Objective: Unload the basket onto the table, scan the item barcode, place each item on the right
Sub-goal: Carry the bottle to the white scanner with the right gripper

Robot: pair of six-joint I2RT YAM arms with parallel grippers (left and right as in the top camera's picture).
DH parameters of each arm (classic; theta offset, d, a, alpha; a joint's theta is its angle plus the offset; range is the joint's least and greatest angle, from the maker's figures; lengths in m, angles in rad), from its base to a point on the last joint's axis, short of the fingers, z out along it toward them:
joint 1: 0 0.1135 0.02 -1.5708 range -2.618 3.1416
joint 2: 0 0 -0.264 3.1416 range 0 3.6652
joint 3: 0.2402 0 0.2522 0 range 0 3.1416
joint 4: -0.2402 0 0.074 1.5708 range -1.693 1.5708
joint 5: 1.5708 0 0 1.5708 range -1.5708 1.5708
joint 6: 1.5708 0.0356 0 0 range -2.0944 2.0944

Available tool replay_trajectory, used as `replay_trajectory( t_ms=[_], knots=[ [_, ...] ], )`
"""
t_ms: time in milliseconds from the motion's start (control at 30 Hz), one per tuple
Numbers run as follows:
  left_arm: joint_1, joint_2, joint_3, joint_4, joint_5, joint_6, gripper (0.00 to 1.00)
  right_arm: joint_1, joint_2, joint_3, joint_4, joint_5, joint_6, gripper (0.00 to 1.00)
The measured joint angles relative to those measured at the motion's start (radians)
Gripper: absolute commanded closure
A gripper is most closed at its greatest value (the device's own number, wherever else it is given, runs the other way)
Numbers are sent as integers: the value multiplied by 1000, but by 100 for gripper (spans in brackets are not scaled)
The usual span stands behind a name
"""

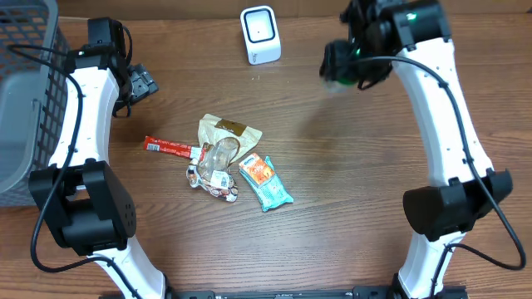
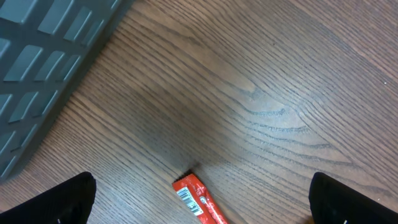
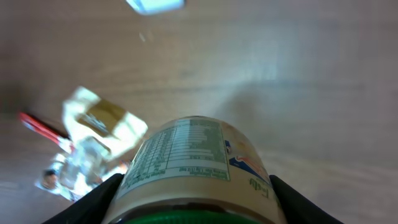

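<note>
Green-lidded jar [image 3: 193,168] sat pinched in the right gripper [image 1: 343,68], the white scanner [image 1: 260,34] lying left and slightly farther off; left gripper [image 1: 141,83] spread, empty.

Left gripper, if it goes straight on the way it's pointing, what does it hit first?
Likely the barcode end of the red snack wrapper, on the brown wooden table between the fingers of the open left gripper. Depth is unclear; it might touch bare wood.

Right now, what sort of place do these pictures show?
Probably a test checkout station on a wooden table: a white barcode scanner, a pile of packaged snacks, a grey basket, and a labelled jar in the right gripper.
</note>
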Motion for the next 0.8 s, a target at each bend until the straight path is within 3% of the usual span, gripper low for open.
replay_trajectory(
  t_ms=[300,800],
  knots=[
    [0,0,0,0,0,0,0,41,-5,23,48,-11,-81,96],
    [0,0,0,0,0,0,0,111,17,23,490,-14,-113,96]
  ],
)
